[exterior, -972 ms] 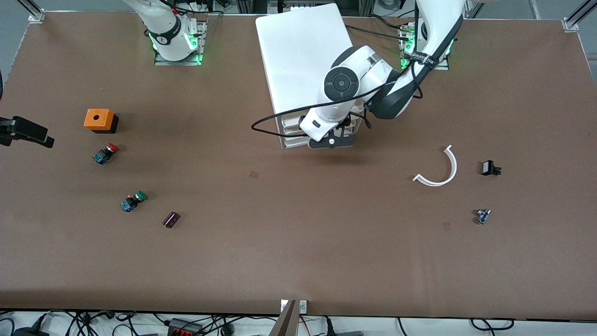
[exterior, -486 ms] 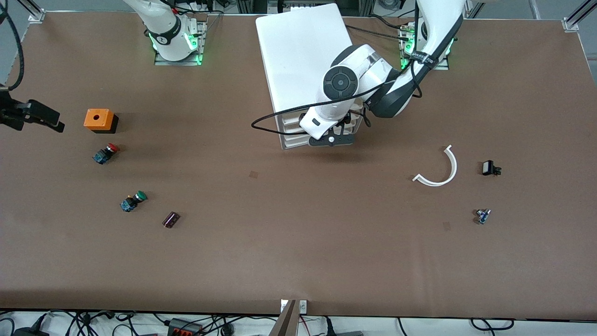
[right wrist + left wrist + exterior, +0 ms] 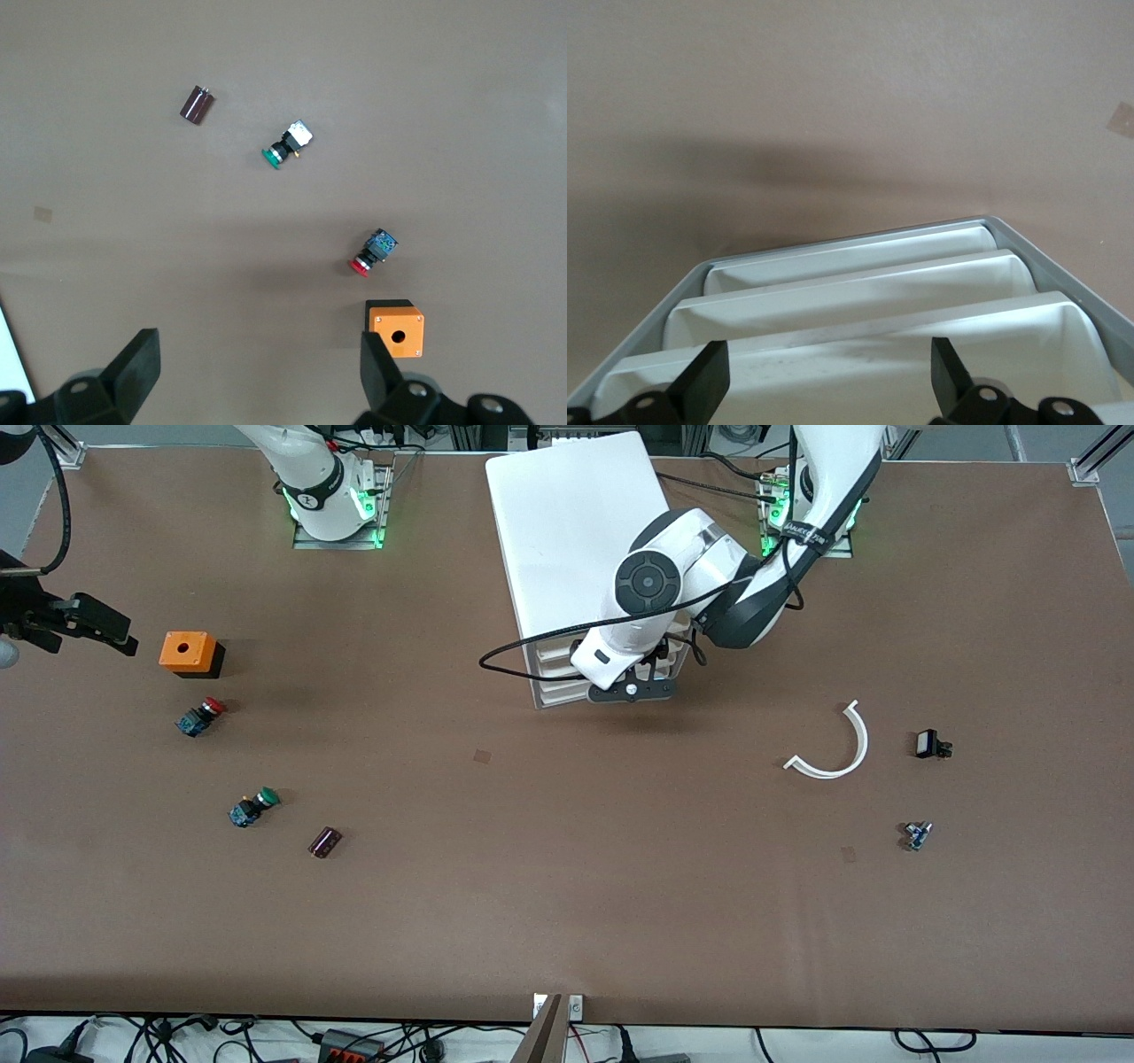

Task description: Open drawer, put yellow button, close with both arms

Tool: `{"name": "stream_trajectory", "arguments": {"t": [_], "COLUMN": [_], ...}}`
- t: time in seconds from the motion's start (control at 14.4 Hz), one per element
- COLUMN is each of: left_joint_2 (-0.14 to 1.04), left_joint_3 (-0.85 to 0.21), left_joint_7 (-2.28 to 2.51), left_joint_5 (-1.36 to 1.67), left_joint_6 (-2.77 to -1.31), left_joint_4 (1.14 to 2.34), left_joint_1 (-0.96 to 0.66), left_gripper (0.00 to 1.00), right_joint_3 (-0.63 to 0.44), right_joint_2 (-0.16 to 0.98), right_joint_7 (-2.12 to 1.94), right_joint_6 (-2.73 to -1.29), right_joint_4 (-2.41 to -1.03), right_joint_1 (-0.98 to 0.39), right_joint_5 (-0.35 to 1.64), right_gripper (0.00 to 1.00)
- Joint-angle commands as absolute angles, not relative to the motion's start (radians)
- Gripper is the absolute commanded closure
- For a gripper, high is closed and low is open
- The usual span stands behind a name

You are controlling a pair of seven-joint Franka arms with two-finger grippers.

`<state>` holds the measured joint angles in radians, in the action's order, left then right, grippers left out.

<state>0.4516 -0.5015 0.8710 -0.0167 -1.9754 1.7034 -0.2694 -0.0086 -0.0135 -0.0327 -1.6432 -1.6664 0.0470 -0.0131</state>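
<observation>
Front view: left claw (image 3: pixel 631 693) sits at the front of the big white box cabinet (image 3: pixel 571 522), level with its uppermost shallow white plastic drawer (image 3: pixel 554 648); right claw (image 3: pixel 84 622) hangs over the brown tabletop (image 3: pixel 567 886) at the right arm's end, just beside the orange square box (image 3: pixel 189 653).
Left wrist view: claw fingers (image 3: pixel 704 379) spread wide over the stacked drawer fronts.
Right wrist view: fingers (image 3: pixel 135 365) spread; red-capped button (image 3: pixel 373 251), green-capped button (image 3: pixel 287 145) and dark cylinder (image 3: pixel 197 104) lie below; yellow-capped button not visible anywhere.

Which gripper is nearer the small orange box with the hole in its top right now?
Right. The right gripper hangs open just beside the small orange box, at the right arm's end of the table. The left gripper, open, is at the front of the white drawer cabinet, mid-table.
</observation>
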Motion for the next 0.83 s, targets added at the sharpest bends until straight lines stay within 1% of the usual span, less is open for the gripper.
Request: {"name": "stream_trajectory", "arguments": {"t": [0.0,0.42,0.76], "left_joint_2": [0.384,0.341,0.341], "left_joint_3": [-0.517,-0.511,-0.505], "left_joint_7": [0.859,0.652,0.258], "left_joint_5": [-0.046,-0.057,-0.081], "left_joint_6": [-1.889,-1.652,-1.461], "left_joint_4": [1.697,1.546,1.382], "left_joint_1": [-0.18,0.043,0.245], "left_gripper": [0.0,0.0,0.0], "right_joint_3": [-0.011,-0.011,-0.009], "right_joint_2": [-0.031,-0.029,-0.031], "right_joint_7": [-0.037,-0.043,-0.041], "right_joint_6": [-1.637,-1.64,-1.638], "right_joint_4": [-1.683,-1.683,-1.683], "right_joint_1": [0.044,0.041,0.04], "right_joint_5": [-0.022,-0.025,-0.025], "right_gripper": [0.0,0.0,0.0]}}
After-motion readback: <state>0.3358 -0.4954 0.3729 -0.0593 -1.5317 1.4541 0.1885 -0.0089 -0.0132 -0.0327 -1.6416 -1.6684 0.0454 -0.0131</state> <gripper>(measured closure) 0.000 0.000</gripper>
